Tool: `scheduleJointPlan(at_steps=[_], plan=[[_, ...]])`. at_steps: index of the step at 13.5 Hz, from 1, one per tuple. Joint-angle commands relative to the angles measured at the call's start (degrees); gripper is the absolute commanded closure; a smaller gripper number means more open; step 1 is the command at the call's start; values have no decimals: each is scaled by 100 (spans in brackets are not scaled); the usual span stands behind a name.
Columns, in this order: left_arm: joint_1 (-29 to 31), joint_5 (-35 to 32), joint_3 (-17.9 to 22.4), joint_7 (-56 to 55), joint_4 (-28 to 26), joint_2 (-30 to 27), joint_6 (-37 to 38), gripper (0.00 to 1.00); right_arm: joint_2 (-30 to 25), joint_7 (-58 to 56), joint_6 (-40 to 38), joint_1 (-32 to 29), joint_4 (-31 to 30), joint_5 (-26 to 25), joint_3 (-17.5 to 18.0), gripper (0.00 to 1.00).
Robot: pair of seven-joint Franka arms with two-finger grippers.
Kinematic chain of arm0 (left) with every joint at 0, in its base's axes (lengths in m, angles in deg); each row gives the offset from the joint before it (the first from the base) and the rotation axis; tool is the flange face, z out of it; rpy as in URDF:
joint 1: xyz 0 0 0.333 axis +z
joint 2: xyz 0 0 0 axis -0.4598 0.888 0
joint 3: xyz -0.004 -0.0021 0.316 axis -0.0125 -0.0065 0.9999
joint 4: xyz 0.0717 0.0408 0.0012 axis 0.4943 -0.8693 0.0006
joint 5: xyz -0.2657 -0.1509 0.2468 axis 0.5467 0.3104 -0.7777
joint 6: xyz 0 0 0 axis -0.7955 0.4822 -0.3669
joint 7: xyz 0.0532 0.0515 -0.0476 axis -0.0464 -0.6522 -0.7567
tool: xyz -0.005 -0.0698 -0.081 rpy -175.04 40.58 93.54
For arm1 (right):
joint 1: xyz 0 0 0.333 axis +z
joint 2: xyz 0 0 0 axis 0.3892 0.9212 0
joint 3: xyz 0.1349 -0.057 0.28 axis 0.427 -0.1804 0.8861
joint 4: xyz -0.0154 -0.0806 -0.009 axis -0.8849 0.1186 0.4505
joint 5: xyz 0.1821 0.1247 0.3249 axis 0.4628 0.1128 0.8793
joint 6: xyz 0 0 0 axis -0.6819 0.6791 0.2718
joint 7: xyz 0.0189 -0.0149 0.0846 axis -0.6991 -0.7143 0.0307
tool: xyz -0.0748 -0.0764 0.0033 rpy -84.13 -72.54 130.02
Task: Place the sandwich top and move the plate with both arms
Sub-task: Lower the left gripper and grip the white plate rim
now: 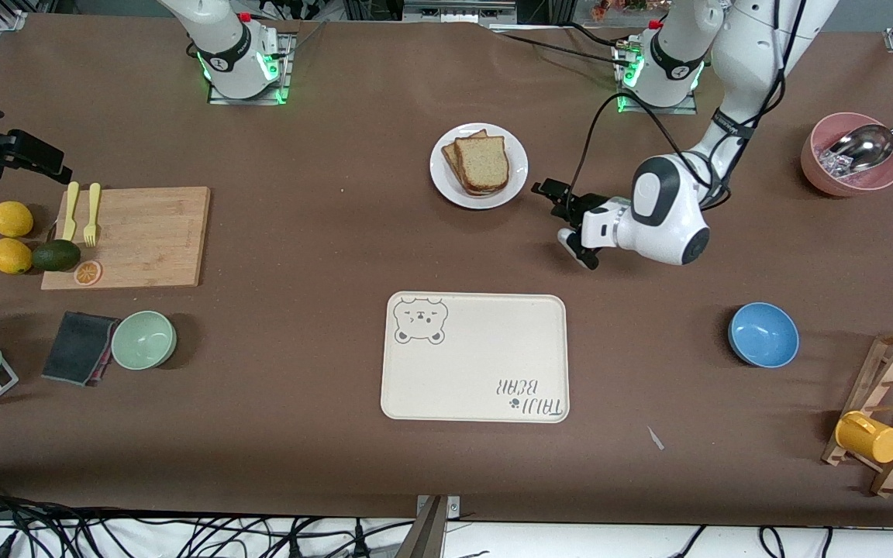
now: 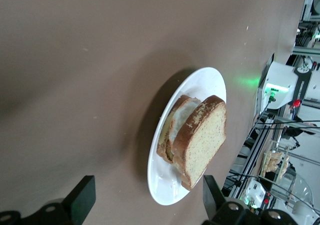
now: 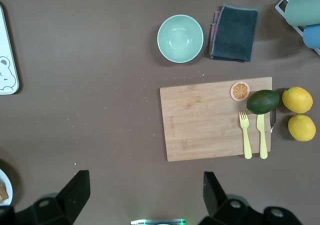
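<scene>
The white plate (image 1: pixel 518 167) sits toward the robots' side of the table's middle. On it the sandwich top (image 1: pixel 484 161), a tan slice with a brown crust, lies over a lower slice, with white filling between them (image 2: pixel 181 116). My left gripper (image 1: pixel 565 221) is low beside the plate on the left arm's side, pointing at it, open and empty. In the left wrist view the plate's rim (image 2: pixel 162 187) shows just ahead of the gap of the left gripper (image 2: pixel 147 201), apart from both fingers. My right gripper (image 3: pixel 145 195) hangs open and empty high over the table near its own base.
A cream bear tray (image 1: pixel 477 356) lies nearer the front camera than the plate. A blue bowl (image 1: pixel 763 333), a pink bowl with a scoop (image 1: pixel 849 155) and a mug rack (image 1: pixel 888 411) stand at the left arm's end. A cutting board (image 1: pixel 129 236), fruit and a green bowl (image 1: pixel 144 339) lie at the right arm's end.
</scene>
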Motion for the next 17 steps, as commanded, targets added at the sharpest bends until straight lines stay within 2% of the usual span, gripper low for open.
scheduleJointPlan(at_steps=[1, 5, 8, 10, 12, 14, 16, 17], plan=[[-18, 200, -107, 316, -192, -60, -112, 8, 80, 39, -171, -18, 182, -99, 12, 0], [-27, 578, -116, 1108, -473, 45, -173, 10, 141, 56, -101, -18, 173, -90, 21, 0], [-27, 788, -414, 1318, -728, 80, -786, 16, 221, 30, -57, 114, 173, -90, 82, 0], [-62, 921, -485, 1573, -737, 203, -929, 32, 186, -13, -135, 114, 173, -55, 56, 0], [-71, 921, -485, 1583, -746, 230, -929, 54, 177, 38, -162, 114, 164, -46, 56, 0], [-97, 921, -485, 1592, -764, 274, -990, 57, 168, 65, -171, 114, 155, -37, 65, 0], [-106, 930, -494, 1592, -799, 352, -1061, 65, 159, 57, -197, 114, 138, -28, 65, 0], [-158, 1000, -503, 1592, -799, 370, -1096, 66, 159, 48, -215, 114, 120, -37, 65, 0]])
